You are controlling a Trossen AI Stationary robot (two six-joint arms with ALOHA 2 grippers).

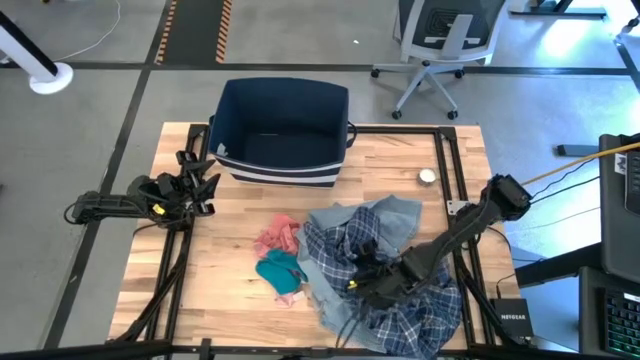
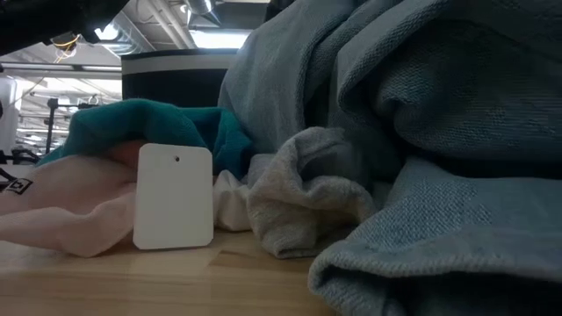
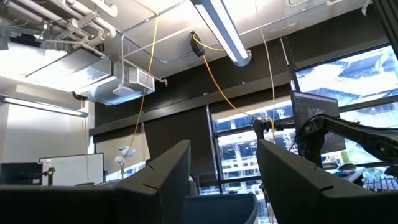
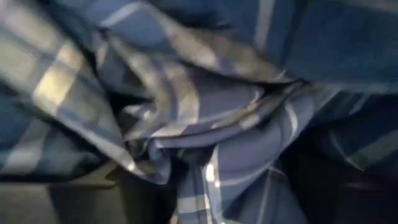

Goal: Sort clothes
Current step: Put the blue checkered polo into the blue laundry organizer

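- Plaid shirt (image 1: 400, 300) lay at the near right of the table (image 1: 220, 290), with the denim piece (image 1: 395, 215) behind it.
- Right gripper (image 1: 372, 283) was pressed into the shirt; its fingers were hidden, so I could not tell their state.
- Left gripper (image 1: 205, 182) waited at the far left, fingers spread, beside the bin (image 1: 285, 125).

Left gripper (image 3: 224, 186) points up at the ceiling, fingers (image 3: 158, 180) spread apart. Light (image 3: 224, 37), yellow cable (image 3: 217, 81), ducts (image 3: 118, 87) overhead, windows (image 3: 249, 155) beyond.

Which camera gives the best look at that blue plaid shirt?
The high view: the whole plaid shirt lies rumpled on the table, under the right end effector. The right wrist view shows only close-up folds; the low and left wrist views miss it.
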